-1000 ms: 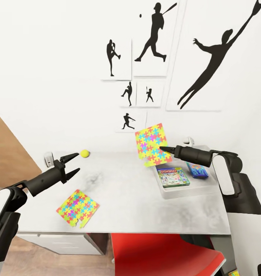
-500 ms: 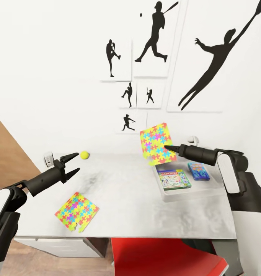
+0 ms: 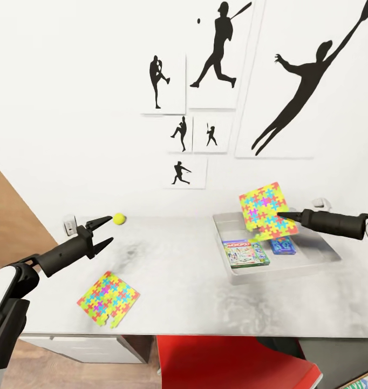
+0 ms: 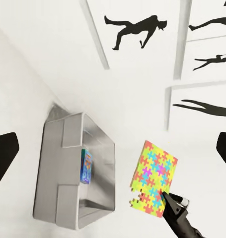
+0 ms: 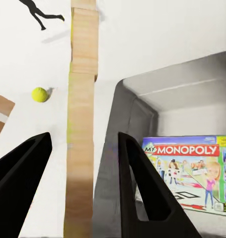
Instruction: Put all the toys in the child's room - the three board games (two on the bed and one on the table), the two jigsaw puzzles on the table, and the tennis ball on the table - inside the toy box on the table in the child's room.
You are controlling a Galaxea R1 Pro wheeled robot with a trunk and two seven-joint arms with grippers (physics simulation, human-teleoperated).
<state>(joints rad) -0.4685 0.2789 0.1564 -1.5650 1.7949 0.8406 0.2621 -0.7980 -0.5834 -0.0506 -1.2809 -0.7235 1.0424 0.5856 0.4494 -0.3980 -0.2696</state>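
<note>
One jigsaw puzzle [image 3: 265, 210] hangs tilted over the toy box [image 3: 281, 273], with my right gripper [image 3: 281, 215] shut on its right edge. In the right wrist view this puzzle [image 5: 82, 99] stands edge-on between the fingers [image 5: 137, 173]. Inside the toy box lie a Monopoly board game [image 3: 246, 253] and a light blue board game [image 3: 283, 246]. The other jigsaw puzzle [image 3: 108, 299] lies flat near the table's [image 3: 195, 292] front left. My left gripper [image 3: 100, 232] stands open just short of the tennis ball [image 3: 118, 218] by the wall. The left wrist view shows the toy box [image 4: 68, 148] and the held puzzle [image 4: 153, 177].
A red chair [image 3: 232, 362] stands under the table's front edge. Black silhouette pictures [image 3: 216, 48] hang on the white wall behind the table. Grey drawers [image 3: 81, 343] sit below the left end. A wooden door [image 3: 11, 216] is at the far left.
My right gripper has carried the jigsaw puzzle to the right, from the table's middle to above the toy box. The left arm has stayed in place. The view shifted slightly.
</note>
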